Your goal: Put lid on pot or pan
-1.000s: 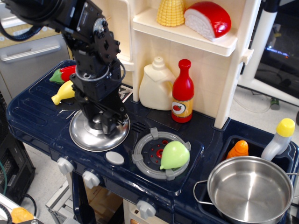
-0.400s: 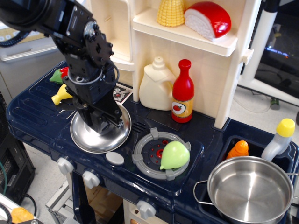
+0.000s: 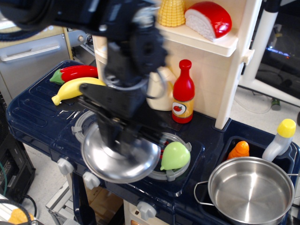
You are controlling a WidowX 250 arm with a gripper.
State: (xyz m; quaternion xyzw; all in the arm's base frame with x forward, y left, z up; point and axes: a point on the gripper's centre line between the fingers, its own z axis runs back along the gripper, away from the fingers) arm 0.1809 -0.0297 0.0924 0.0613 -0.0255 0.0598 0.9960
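Note:
The round shiny steel lid (image 3: 120, 158) hangs in the air above the front of the toy stove, held at its centre by my gripper (image 3: 120, 137), which is shut on its knob; the knob is hidden by the fingers. The arm is motion-blurred. The shiny steel pot (image 3: 251, 191) with wire loop handles stands open and empty at the lower right, in the sink area, well to the right of the lid.
A light green pear-like toy (image 3: 175, 155) lies on the right grey burner ring. A red bottle (image 3: 183, 92) and cream jug stand behind. A banana (image 3: 75, 88) and red pepper (image 3: 77, 72) lie at the back left. An orange bottle (image 3: 240, 149) and yellow-capped bottle (image 3: 280, 139) stand behind the pot.
The gripper has lifted the lid off the left burner and carried it to the right and toward the front; the left burner ring, banana and pepper now show.

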